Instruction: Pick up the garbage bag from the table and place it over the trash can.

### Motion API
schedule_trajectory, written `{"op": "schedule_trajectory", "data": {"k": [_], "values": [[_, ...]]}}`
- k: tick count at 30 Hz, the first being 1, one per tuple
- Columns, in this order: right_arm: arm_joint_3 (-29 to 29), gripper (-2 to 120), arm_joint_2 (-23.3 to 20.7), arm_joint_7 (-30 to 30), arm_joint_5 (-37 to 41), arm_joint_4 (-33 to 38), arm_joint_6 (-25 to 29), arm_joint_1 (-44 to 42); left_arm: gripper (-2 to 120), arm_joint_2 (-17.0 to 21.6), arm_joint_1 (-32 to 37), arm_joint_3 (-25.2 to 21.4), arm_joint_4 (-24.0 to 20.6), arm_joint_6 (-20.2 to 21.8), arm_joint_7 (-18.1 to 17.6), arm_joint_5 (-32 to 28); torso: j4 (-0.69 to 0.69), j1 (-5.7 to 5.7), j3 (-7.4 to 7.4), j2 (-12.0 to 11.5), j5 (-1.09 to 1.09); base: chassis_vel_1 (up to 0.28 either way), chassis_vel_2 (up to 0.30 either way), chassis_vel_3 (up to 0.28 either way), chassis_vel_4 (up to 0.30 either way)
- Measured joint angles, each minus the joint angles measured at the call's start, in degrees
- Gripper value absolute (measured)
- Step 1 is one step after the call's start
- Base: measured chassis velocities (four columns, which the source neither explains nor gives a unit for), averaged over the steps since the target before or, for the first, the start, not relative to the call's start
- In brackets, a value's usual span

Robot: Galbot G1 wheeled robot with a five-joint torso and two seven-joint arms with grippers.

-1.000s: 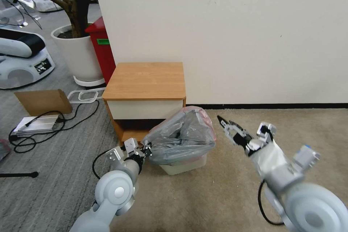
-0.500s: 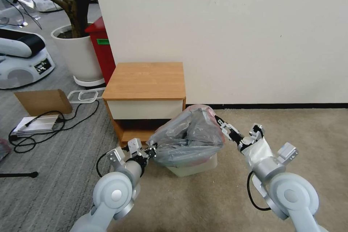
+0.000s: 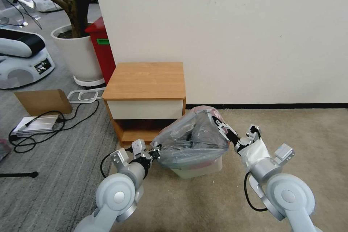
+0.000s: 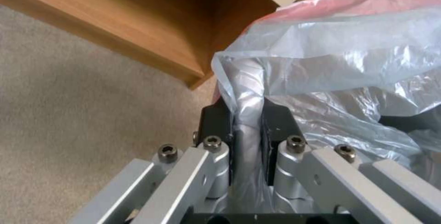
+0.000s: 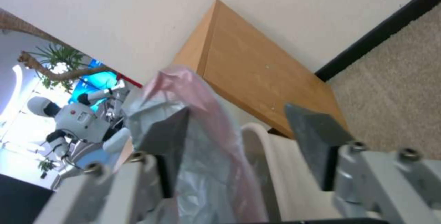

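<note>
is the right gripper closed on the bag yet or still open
Open. In the right wrist view the right gripper has its fingers wide apart, straddling the garbage bag's pinkish rim without pinching it. The left gripper is shut on the film.

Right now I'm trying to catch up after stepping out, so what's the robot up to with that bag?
The robot is fitting the garbage bag onto the trash can, which sits on the carpet beside the table. The left pincer is shut on a bunched edge of the bag on the bin's left side. The right pincer is open at the bag's pinkish rim on the opposite side, with film and the bin's rim between its fingers. The bag sits puffed up over the bin, not yet pulled down around it.
</note>
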Motion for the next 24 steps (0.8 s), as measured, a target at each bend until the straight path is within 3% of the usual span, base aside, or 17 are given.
{"op": "schedule_trajectory", "data": {"k": [15,24], "values": [[-0.25,0,0.06,-0.27,-0.33,0.60,0.37,-0.23,9,-0.22,0.15,0.21,0.06,0.16,0.00,0.41,0.00,0.00,0.00,0.00,0.00,0.000,0.000,0.000,0.000],[-0.28,0,0.03,1.56,-0.15,0.52,0.42,0.13,9,-0.62,1.54,0.33,-1.09,0.39,0.75,0.43,0.00,0.00,0.00,0.00,0.00,0.000,0.000,0.000,0.000]]}}
